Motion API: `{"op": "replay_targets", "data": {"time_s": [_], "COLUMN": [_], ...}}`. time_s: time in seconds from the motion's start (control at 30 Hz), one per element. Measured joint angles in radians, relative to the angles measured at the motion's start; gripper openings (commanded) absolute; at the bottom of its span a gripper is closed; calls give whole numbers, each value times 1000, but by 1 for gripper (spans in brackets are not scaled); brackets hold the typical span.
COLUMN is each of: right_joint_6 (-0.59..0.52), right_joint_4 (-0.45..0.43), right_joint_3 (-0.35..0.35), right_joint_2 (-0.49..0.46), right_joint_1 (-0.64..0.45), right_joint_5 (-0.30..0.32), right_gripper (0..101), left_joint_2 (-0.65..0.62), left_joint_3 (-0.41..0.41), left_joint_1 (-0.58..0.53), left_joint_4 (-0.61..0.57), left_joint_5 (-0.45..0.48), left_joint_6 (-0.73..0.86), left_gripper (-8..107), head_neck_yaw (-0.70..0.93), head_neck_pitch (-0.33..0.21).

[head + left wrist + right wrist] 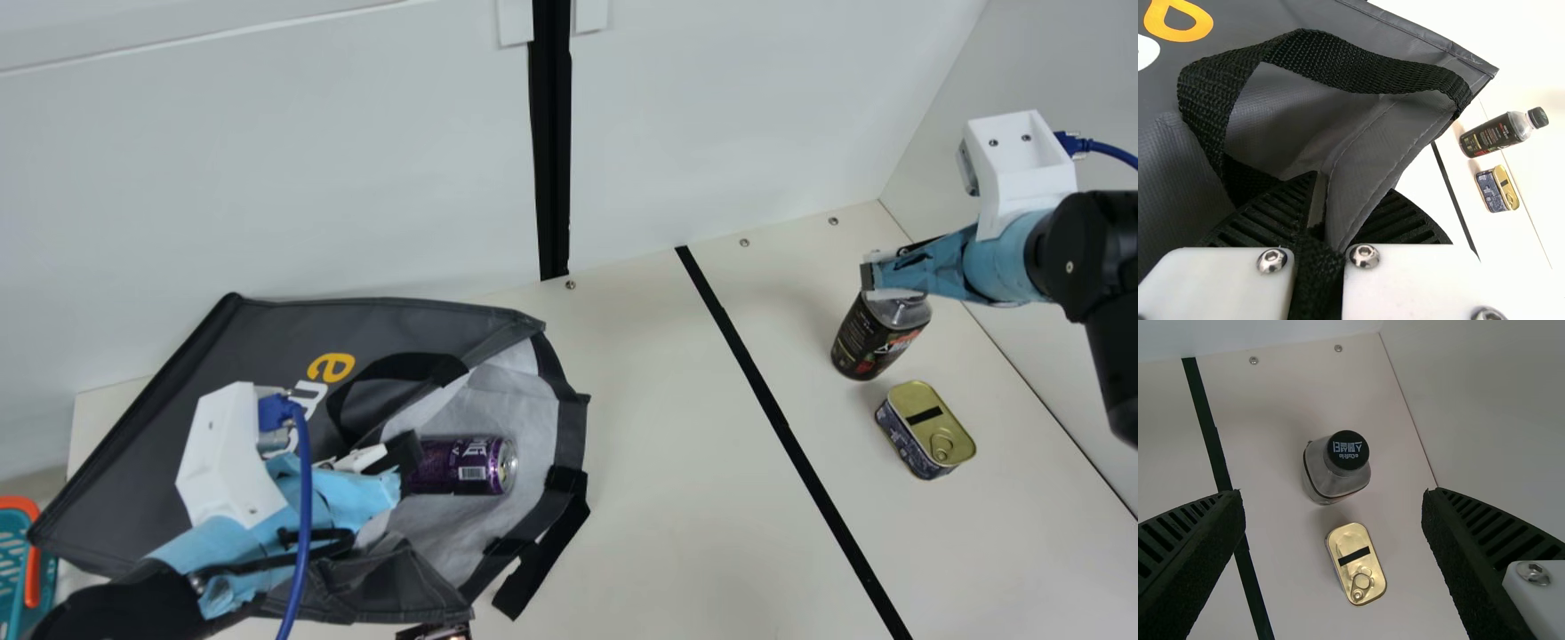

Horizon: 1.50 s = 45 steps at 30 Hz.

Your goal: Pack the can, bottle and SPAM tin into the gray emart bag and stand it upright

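My left gripper (pixel 397 466) is at the mouth of the gray emart bag (pixel 240 356), which lies on its side. In the left wrist view, the left gripper (pixel 1338 203) is shut on the rim of the bag (pixel 1358 113), beside a black handle. Inside the mouth lies the purple can (pixel 458 465). My right gripper (pixel 871 277) is over the upright bottle (pixel 876 338); in the right wrist view, the right gripper (pixel 1331 495) stands wide open, the bottle (pixel 1337 475) below and untouched. Close to the bottle sits the SPAM tin (pixel 925 427), gold lid up.
A black tape line (pixel 782 427) crosses the table (pixel 676 480) between bag and bottle. White walls stand behind and at the right. A teal and orange basket (pixel 13 560) is at the left edge, a dark object (pixel 434 632) at the bottom edge.
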Motion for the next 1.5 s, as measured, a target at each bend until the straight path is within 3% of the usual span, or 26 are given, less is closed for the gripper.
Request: {"op": "replay_targets", "data": {"time_s": [0.67, 1.5], "right_joint_6": [-75, -91], "right_joint_4": [136, 173], "right_joint_3": [-107, -215], "right_joint_2": [170, 345], "right_joint_1": [-81, -116], "right_joint_5": [34, 74], "right_gripper": [95, 95], "left_joint_2": [0, 0], "left_joint_3": [0, 0], "left_joint_1": [0, 0], "left_joint_4": [0, 0], "left_joint_5": [0, 0], "left_joint_6": [0, 0], "left_gripper": [-8, -8], "head_neck_yaw": [2, 0], "head_neck_pitch": [0, 0]}}
